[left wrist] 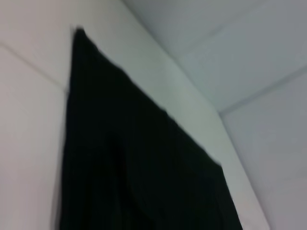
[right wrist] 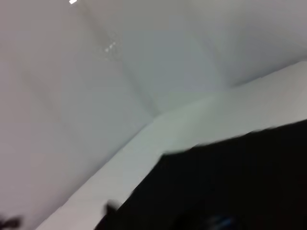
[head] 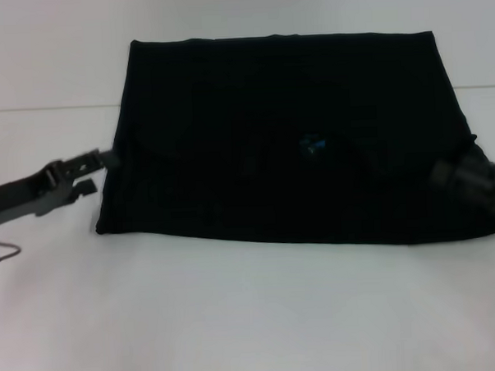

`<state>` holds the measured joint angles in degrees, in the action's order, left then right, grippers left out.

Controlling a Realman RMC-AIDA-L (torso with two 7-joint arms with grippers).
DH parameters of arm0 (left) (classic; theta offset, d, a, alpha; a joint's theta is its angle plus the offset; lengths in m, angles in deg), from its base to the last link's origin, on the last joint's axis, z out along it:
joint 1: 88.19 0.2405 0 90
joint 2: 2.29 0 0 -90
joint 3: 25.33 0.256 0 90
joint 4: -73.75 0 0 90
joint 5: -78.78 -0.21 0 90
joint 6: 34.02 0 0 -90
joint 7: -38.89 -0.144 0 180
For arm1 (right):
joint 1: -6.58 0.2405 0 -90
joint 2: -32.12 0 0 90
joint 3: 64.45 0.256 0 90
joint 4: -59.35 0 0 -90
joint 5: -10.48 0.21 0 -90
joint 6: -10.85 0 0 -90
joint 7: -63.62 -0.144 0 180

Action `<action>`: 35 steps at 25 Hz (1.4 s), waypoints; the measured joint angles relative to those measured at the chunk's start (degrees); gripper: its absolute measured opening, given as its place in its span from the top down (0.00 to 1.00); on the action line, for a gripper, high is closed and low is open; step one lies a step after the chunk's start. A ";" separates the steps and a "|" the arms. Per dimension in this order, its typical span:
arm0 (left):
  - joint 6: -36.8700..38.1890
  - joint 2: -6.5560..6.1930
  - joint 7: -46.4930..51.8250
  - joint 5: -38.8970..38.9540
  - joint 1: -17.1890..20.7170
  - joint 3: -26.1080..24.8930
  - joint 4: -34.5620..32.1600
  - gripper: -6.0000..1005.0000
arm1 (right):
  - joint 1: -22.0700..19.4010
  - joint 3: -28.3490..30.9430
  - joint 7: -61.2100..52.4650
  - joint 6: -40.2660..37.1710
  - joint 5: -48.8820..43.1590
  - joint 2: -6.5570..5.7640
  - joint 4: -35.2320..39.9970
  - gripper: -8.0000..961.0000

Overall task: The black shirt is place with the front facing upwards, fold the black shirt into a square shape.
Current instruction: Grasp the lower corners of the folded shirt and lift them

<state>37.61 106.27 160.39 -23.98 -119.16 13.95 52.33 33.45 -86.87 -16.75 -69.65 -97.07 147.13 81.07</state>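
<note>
The black shirt [head: 286, 134] lies on the white table, folded into a wide rectangle, with a small blue label [head: 313, 143] showing near its middle. No lettering shows. My left gripper [head: 99, 163] is at the shirt's left edge, low on that side, hovering clear of the cloth. My right gripper [head: 452, 172] hovers over the shirt's right edge. The left wrist view shows the black shirt [left wrist: 134, 167] reaching away to a far corner. In the right wrist view the black shirt [right wrist: 230, 191] fills the lower part, with a hint of blue.
The white table [head: 237, 317] spreads around the shirt, with a wide bare strip in front. A seam line [head: 39, 108] crosses the table behind the left arm. White walls [right wrist: 120, 57] stand past the table's far edge.
</note>
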 joint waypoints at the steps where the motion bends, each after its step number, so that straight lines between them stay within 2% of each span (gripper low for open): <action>1: 1.09 -0.63 1.07 -1.64 0.31 0.31 -0.79 0.12 | -0.14 -1.11 0.11 -1.51 -1.37 0.04 1.14 0.14; 5: 1.46 -0.72 2.64 -9.55 0.33 0.28 -4.29 0.07 | -0.15 -4.42 2.35 -5.05 -6.05 0.54 3.29 0.01; 7: 0.76 -0.17 2.26 -12.12 -0.32 0.36 -4.78 0.08 | 0.06 -5.92 3.90 -6.25 -7.32 0.79 3.32 0.01; 12: -3.40 1.69 0.27 -12.71 -0.60 0.46 -6.10 0.09 | 0.16 -8.84 5.58 -6.71 -7.78 1.90 3.35 0.02; 18: -9.37 2.93 -0.91 -12.90 -1.84 1.38 -5.86 0.10 | 0.12 -9.40 5.82 -6.38 -7.87 2.19 3.38 0.02; 23: -13.68 4.51 -1.63 -12.94 -2.50 2.46 -5.47 0.11 | 0.03 -9.45 5.91 -6.09 -7.91 2.23 3.15 0.02; 30: -14.71 5.50 -1.70 -12.98 -3.17 4.23 -5.06 0.13 | -0.06 -9.49 5.93 -5.33 -7.95 2.29 2.98 0.02; 35: -14.62 5.72 -1.62 -13.00 -3.29 5.40 -5.03 0.14 | -0.06 -9.57 6.00 -4.91 -7.95 2.34 2.90 0.02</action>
<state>22.98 111.99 158.77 -36.98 -122.45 19.35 47.30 33.39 -96.44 -10.74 -74.56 -105.01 149.46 83.97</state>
